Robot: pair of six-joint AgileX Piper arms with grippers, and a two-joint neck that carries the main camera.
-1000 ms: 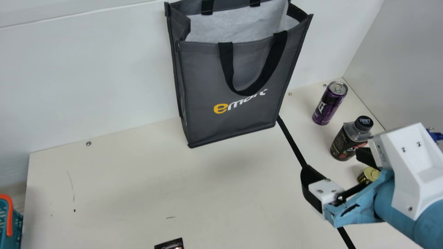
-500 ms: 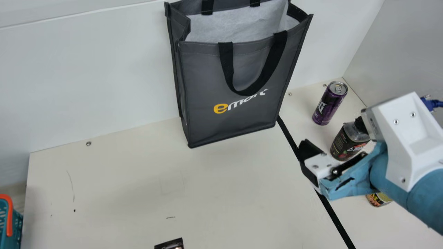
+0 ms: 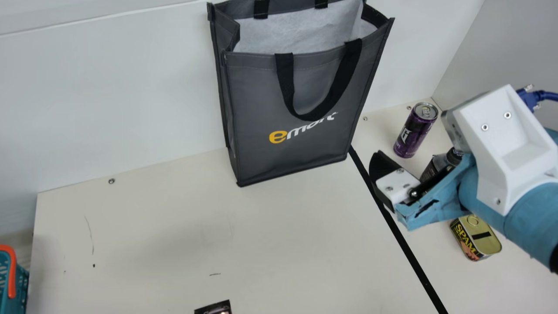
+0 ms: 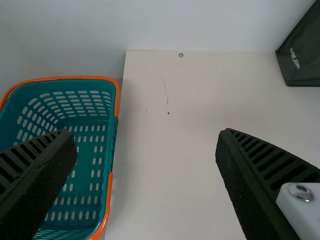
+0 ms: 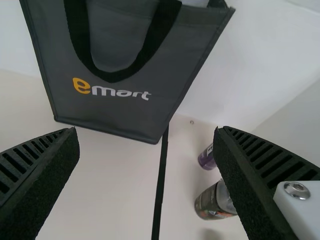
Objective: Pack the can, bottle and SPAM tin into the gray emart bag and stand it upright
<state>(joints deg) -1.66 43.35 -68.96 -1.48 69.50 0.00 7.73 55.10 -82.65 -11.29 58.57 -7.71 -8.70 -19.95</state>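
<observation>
Main view: the right end effector (image 3: 394,181) hangs over the black strip (image 3: 403,235) on the bench (image 3: 209,218).
Right end effector: its ribbed fingers stand wide apart in its wrist view, with nothing between them.
Left end effector (image 4: 145,135): its fingers are likewise well apart in its wrist view, holding nothing.
Gray emart bag (image 3: 261,100): upright with its mouth open, left of the right end effector and farther back.
Can (image 3: 412,135): purple, upright on the bench, behind the right end effector and beyond the bottle.
Bottle (image 3: 433,167): dark, just behind the right end effector, which partly hides it; it seems to be upright.
SPAM tin (image 3: 481,244): on the bench, nearer the camera than the right end effector, lid up, near its blue arm.
Basket (image 4: 82,145): teal with an orange rim, partly behind one finger of the left end effector in its wrist view.
</observation>
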